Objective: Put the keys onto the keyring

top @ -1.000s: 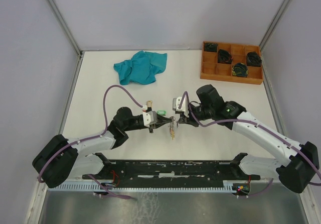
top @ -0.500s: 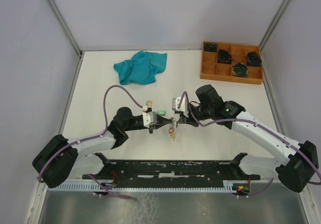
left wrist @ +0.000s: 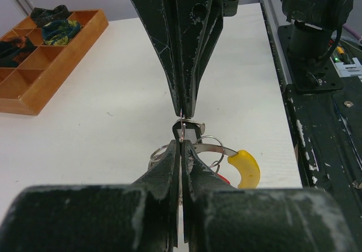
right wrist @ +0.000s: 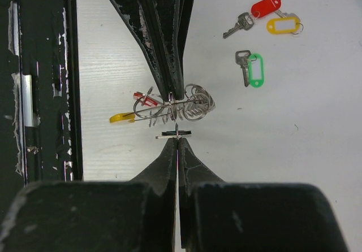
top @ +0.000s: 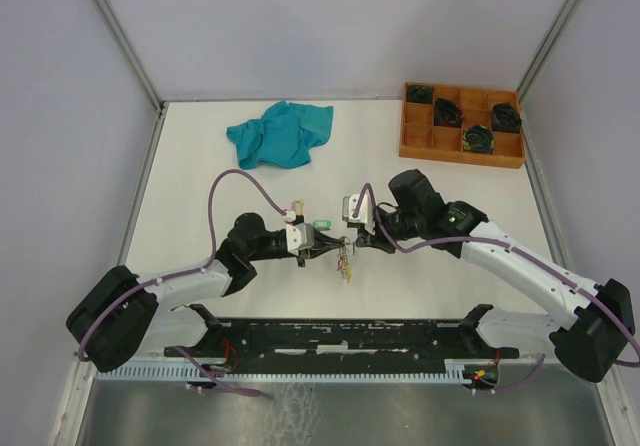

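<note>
1. Change over the last second: my left gripper (left wrist: 181,144) and right gripper (right wrist: 177,142) meet tip to tip at the same spot, well apart from the tray (top: 462,157), to its left and nearer my bases. Both have stayed closed. The bundle hanging beneath the tips now sits slightly lower. The cloth (top: 280,134), tray and loose keys have not moved.
2. Left gripper: jaws pressed together on the keyring (left wrist: 210,146), which is lifted off the table (top: 200,206). Its yellow sleeve (left wrist: 246,168) curves away to one side. Small rings and a red tag (right wrist: 144,99) hang bunched on the wire.
3. Right gripper: jaws fully narrowed on a separate small metal piece, most likely a key, just beside that same bundle. The small dark piece sits right at the tips.
4. Loose keys, flat on the table, left of the tray and nearer my bases: a green-tagged key (right wrist: 251,68), a red-tagged key (right wrist: 257,12) and a yellow tag (right wrist: 283,24) touching the red one.
5. Tray: a wooden box with dividers at the far right of the table. It holds four dark coiled bundles (top: 478,139) with green-yellow flecks, each in its own compartment.
6. Cloth: teal and crumpled, well left of the tray at about the same depth.
</note>
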{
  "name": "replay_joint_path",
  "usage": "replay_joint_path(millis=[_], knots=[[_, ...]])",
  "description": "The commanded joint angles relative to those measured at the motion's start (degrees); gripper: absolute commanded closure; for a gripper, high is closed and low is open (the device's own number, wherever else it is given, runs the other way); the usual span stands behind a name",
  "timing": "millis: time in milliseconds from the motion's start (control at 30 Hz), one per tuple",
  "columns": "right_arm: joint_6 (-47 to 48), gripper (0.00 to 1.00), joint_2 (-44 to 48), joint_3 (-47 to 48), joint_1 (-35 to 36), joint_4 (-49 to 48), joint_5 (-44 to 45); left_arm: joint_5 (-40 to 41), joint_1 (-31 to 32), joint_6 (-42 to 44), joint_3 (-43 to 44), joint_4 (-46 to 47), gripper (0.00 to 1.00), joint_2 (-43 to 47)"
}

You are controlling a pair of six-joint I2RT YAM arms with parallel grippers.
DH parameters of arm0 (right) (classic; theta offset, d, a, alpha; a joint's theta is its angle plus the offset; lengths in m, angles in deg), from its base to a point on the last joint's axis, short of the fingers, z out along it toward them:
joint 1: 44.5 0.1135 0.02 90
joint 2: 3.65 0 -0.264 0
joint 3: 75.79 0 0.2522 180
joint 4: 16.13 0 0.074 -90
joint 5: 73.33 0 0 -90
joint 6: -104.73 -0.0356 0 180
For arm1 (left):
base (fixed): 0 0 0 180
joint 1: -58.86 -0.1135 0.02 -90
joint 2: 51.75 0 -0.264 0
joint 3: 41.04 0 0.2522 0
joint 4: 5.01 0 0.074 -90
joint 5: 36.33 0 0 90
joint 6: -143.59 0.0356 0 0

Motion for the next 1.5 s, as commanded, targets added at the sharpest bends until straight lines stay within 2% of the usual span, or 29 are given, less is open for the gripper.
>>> replay_joint_path(millis=[0,1467], knots=[[1.0,0.99,0.9,1.7,0.6,-2.0,-0.4,-1.3,0.2,1.1,2.0,2.5,0.97,-0.3],[1.8,0.99,1.0,2.5,2.9,-1.5,0.5,-0.6,0.2,-1.8,3.1,2.2,0.97,-1.3]])
